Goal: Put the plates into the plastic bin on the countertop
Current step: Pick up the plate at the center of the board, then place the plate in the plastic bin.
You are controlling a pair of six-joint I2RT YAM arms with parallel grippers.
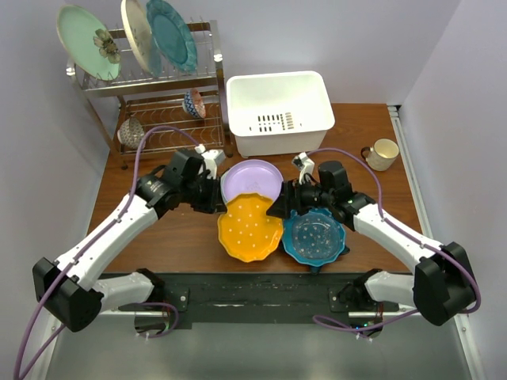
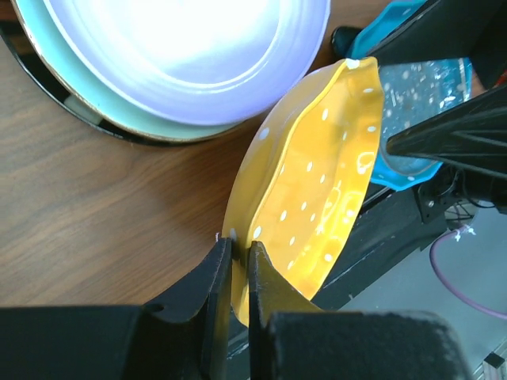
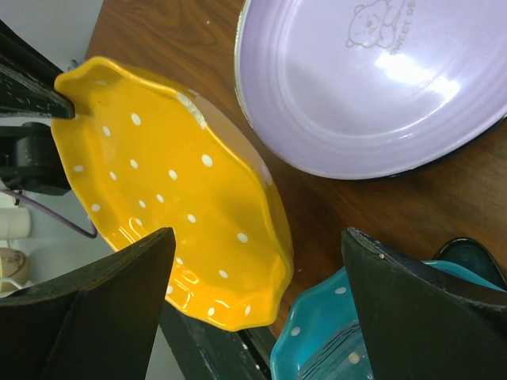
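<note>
My left gripper point(image 1: 215, 199) is shut on the rim of the orange scalloped white-dotted plate point(image 1: 249, 228). The left wrist view shows its jaws point(image 2: 238, 252) pinching the plate point(image 2: 317, 174), which is tilted above the countertop point(image 1: 174, 229). My right gripper point(image 1: 283, 199) is open and empty, its jaws point(image 3: 257, 237) over the gap between the orange plate point(image 3: 158, 182) and the blue scalloped dotted plate point(image 3: 329, 336). The lilac plate point(image 1: 252, 180) tops a small stack behind them. The blue plate point(image 1: 314, 236) lies at the front right. The white plastic bin point(image 1: 277, 111) stands behind, empty.
A chrome dish rack point(image 1: 150, 87) at the back left holds a mint flower plate point(image 1: 87, 43), a cream plate point(image 1: 135, 36), a teal plate point(image 1: 170, 33) and small bowls point(image 1: 194, 103). A mug point(image 1: 382, 154) stands at the right. Under the lilac plate point(image 2: 190, 55) lie pale green and dark rims.
</note>
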